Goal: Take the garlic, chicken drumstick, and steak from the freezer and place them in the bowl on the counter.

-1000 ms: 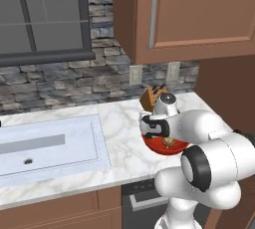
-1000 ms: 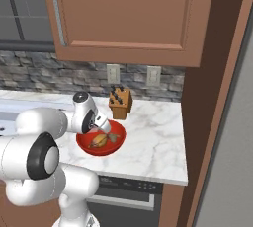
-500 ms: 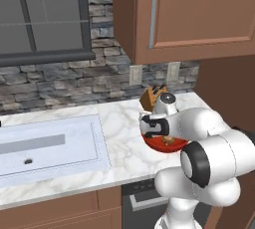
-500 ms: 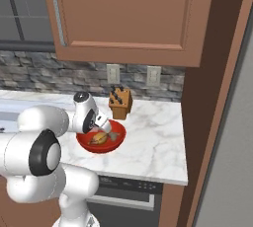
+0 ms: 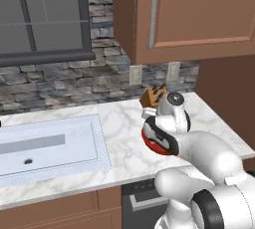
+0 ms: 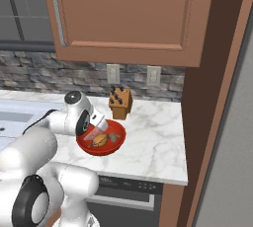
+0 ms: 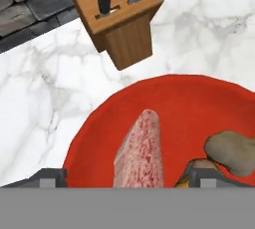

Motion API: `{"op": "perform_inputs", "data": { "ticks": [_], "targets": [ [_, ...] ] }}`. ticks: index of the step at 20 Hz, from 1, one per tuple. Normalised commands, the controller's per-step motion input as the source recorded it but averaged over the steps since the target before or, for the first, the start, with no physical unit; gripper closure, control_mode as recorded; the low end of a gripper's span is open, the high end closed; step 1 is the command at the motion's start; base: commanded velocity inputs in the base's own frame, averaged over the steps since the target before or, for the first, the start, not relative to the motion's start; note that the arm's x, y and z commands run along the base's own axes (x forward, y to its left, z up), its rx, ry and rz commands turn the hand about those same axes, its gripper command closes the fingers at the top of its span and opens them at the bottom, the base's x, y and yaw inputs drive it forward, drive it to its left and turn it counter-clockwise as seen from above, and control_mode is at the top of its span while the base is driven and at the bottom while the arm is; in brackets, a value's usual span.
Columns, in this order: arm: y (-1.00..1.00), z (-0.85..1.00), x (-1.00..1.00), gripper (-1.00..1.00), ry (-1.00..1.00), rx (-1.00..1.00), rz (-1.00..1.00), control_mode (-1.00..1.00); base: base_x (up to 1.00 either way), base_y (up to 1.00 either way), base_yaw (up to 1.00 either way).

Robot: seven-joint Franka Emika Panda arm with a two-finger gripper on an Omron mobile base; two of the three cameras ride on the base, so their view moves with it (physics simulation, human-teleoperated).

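Gripper (image 7: 127,175) open above steak (image 7: 142,151) at frame bottom, over red bowl (image 7: 174,98). Knife block (image 7: 117,16) upper left; garlic (image 7: 231,152) lower right.

Knife block (image 6: 120,103), sink (image 5: 47,146), cabinets (image 6: 123,14).

- White marble counter (image 5: 124,138) runs beneath a stone backsplash (image 5: 60,86) and a dark-framed window (image 5: 45,19)
- White sink basin (image 5: 47,146) is set into the counter at left
- Red bowl (image 5: 155,142) sits on the counter, largely hidden behind the arm
- Wooden knife block (image 5: 152,96) stands just behind the bowl
- Two wall outlets (image 5: 135,74) sit below a brown upper cabinet (image 5: 189,14) with a vertical handle
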Motion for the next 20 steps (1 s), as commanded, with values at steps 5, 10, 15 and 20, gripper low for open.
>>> {"op": "perform_inputs", "data": {
  "ticks": [5,10,15,20],
  "targets": [
    [0.0,0.98,-0.94,-1.0,-0.48,-0.01,0.0,-1.0,0.0,0.0,0.0],
    [0.0,1.0,-0.97,-1.0,-0.56,-0.07,0.0,-1.0,0.0,0.0,0.0],
    [0.0,1.0,-0.98,-1.0,-0.5,-0.12,-0.01,-1.0,0.0,0.0,0.0],
    [0.04,1.0,-0.9,-1.0,-0.44,-0.15,-0.05,-1.0,0.0,0.0,0.0]
  ]
}}
